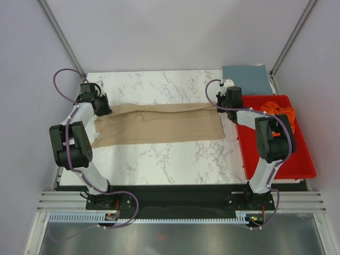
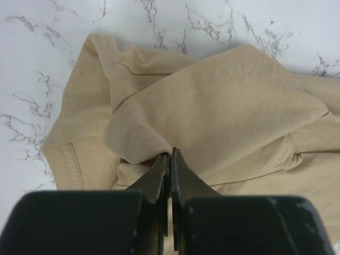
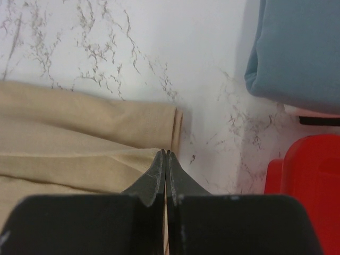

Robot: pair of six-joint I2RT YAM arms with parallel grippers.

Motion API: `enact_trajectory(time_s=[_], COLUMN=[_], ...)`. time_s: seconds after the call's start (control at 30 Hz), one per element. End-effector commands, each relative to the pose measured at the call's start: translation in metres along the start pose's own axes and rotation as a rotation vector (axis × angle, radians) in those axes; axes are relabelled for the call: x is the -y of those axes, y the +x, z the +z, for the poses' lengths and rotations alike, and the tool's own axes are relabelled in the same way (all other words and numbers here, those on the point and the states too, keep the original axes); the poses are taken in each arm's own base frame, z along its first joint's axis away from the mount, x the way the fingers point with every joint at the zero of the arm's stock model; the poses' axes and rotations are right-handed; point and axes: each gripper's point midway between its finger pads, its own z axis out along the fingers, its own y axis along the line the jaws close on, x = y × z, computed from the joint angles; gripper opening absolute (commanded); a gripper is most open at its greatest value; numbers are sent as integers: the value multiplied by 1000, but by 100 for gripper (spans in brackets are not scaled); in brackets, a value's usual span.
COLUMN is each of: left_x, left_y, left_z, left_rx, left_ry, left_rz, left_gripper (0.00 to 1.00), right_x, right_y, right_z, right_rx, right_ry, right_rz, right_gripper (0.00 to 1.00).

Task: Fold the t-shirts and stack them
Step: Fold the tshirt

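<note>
- Left gripper [image 2: 170,158]: closed down tight, fingers pressed flat together; nips a raised fold of the tan t-shirt [image 2: 223,106] right at the tips.
- Right gripper [image 3: 166,155]: likewise closed, no gap between the fingers; tips touching the tan t-shirt's hemmed edge, at its far end from the left gripper; cloth nipped between them or not: cannot tell.
- Between the two grippers: the tan t-shirt, lying along the marble worktop [image 1: 159,159] as a long band, one end at each gripper.
- Just ahead of the left gripper's tips: a sleeve [image 2: 175,95] with double stitching, bulging up and folded over the body; to the tips' left, a stitched hem lying flat on the worktop.
- Ahead and to the right of the right gripper: the slate blue-grey t-shirt [image 3: 297,53], a flat folded square, apart from the tan one, bare marble between.
- Right of the right gripper, nearer than the blue-grey one: the red tray [image 3: 308,175], its corner close beside the fingers but not touching.
- In the tray, beside the right arm's wrist: the orange t-shirt [image 1: 279,110], crumpled in a heap, partly hidden by the arm.
- Look of the tan t-shirt: folded lengthwise, mostly smooth, a few long creases running from gripper to gripper; the end at the right gripper squared off in two layers, the end at the left gripper looser and rumpled.
</note>
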Motion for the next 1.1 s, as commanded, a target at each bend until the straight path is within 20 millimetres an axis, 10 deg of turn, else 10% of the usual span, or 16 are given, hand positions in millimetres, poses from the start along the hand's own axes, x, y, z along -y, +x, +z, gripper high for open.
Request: enact_trajectory(time_s=[0.0, 0.4, 0.53, 0.77, 1.07], left_x=[2, -4, -5, -24, 31], left_y=[7, 20, 26, 12, 12], left_z=[-4, -4, -8, -37, -32], left_rx=[-27, -65, -88, -46, -73], left_ry=[13, -20, -34, -181, 61], left_rz=[-47, -60, -70, -69, -112], left_gripper=[2, 3, 30, 41, 40], right_x=[4, 10, 8, 4, -30], right_y=[-4, 12, 14, 5, -25], right_z=[-5, -15, -19, -27, -20], right_rx=[-21, -69, -108, -145, -126], right_ry=[35, 80, 85, 87, 36], right_rz=[-7, -2, 26, 84, 132], right_gripper=[0, 7, 19, 33, 34])
